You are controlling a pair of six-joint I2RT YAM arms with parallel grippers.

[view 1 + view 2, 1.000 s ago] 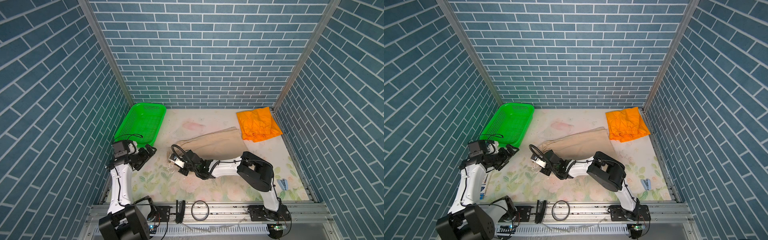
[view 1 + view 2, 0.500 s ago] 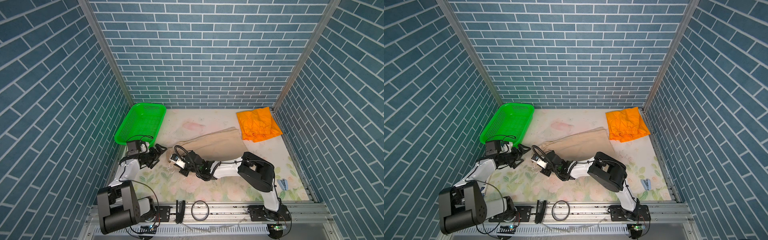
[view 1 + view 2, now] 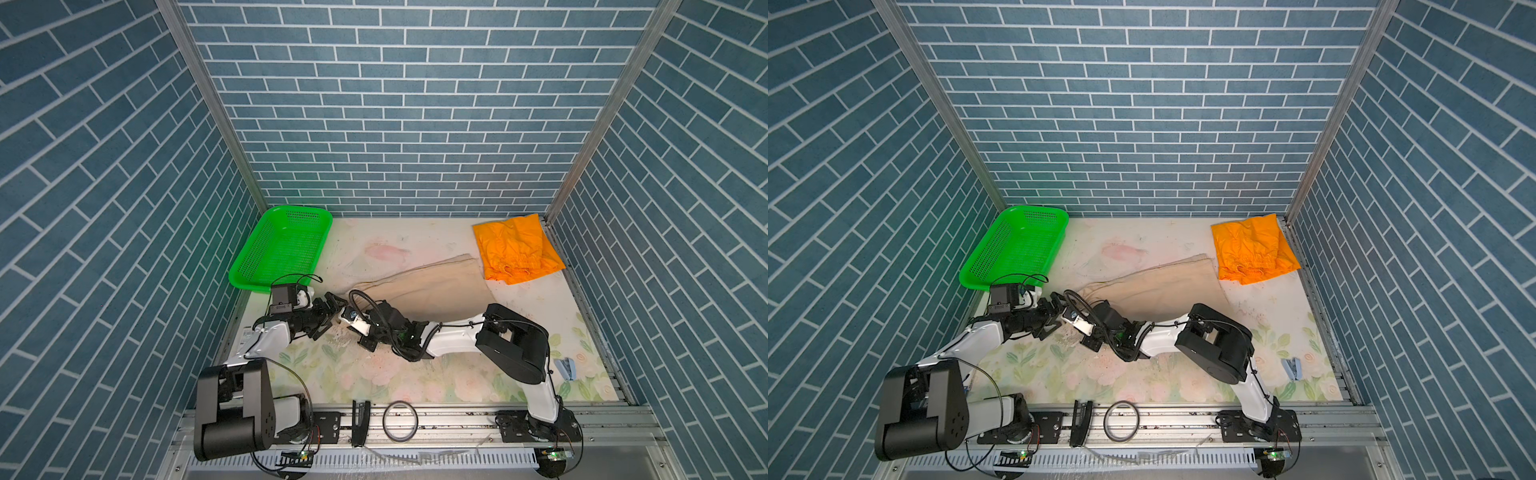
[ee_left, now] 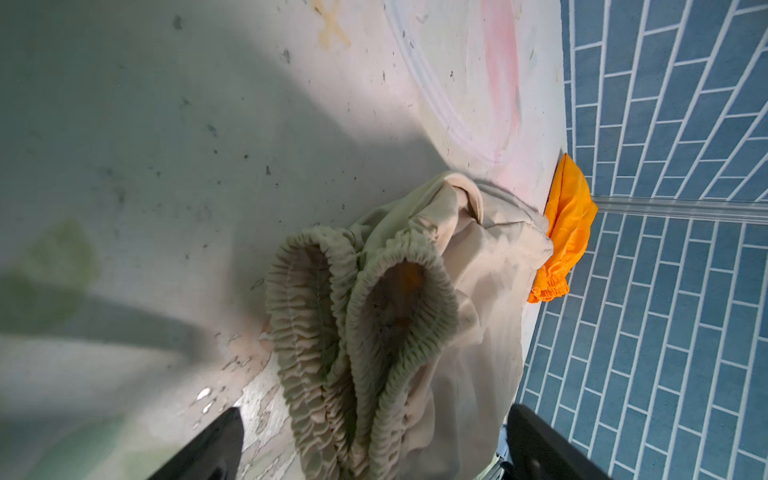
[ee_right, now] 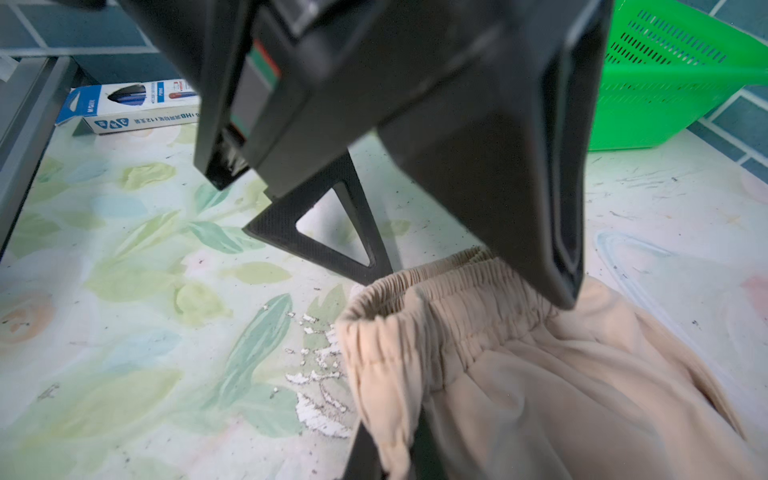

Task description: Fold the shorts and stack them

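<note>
Orange shorts (image 3: 517, 249) look folded at the far right corner of the worktop (image 3: 415, 374). Beige shorts (image 3: 432, 291) lie unfolded, unstacked; my right gripper (image 5: 390, 449) pinches their waistband, left gripper (image 4: 374, 409) gapes around it.

Beige shorts (image 3: 432, 291), orange shorts (image 3: 517, 249) (perhaps touching)

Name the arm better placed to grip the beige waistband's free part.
Left. The left gripper is open, the waistband lying between its fingers; the right gripper is shut on the beige shorts.
</note>
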